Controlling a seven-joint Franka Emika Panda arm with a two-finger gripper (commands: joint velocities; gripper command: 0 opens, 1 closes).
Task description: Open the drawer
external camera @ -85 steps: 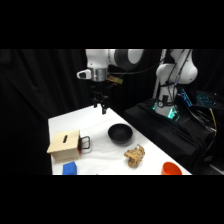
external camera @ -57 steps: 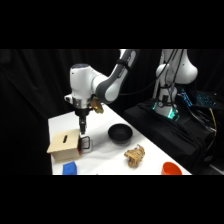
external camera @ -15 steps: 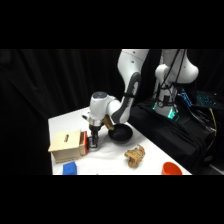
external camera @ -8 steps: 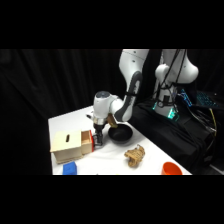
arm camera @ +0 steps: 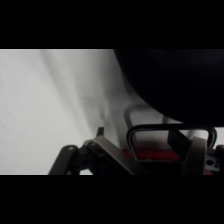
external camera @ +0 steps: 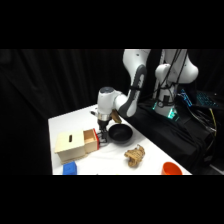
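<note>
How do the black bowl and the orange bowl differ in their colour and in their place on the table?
The black bowl is dark, while the orange bowl is bright. The black bowl sits right beside the gripper and the drawer; the orange bowl stands apart at the table's near corner, partly cut off. Both are round and upright.

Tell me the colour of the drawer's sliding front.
Red; the drawer shows it best in the side view.
</note>
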